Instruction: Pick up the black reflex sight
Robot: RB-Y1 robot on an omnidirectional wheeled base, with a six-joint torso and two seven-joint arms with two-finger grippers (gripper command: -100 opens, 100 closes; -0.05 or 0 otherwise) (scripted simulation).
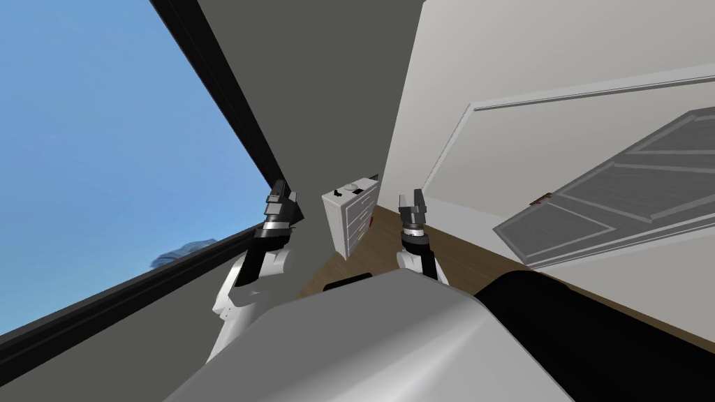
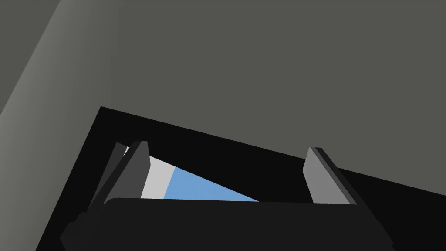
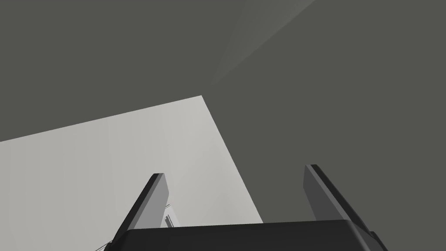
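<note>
Between the left gripper's (image 2: 228, 148) thin, blade-like fingers (image 2: 135, 174) the gap is wide: they stand well apart, flat grey slabs rising from a dark, boxy body. The right gripper (image 3: 235, 170) matches it, its two fingers (image 3: 324, 196) likewise spread, matte and straight-edged with bevelled tips. In the head view both arms are raised side by side, the left against a flat grey wall (image 1: 335, 84) next to a black-framed window (image 1: 105, 139), the right over the floor.

Farther out, between the two arms and beyond their fingertips, stands a white chest of drawers (image 1: 352, 223), box-shaped, with stacked drawer fronts on one face. A few small dark pieces (image 1: 357, 190) lie on its flat top. The black reflex sight (image 1: 336, 193) looks to be the small black lump near the top's front corner, though it is too small to make out its shape. It lies well apart from both pairs of fingers, touching neither.

Brown wood-grain floor (image 1: 419, 258) runs past the chest. To the right a grey panelled door (image 1: 628, 188) stands open in a pale wall, and a black area (image 1: 593, 335) lies beside the floor.
</note>
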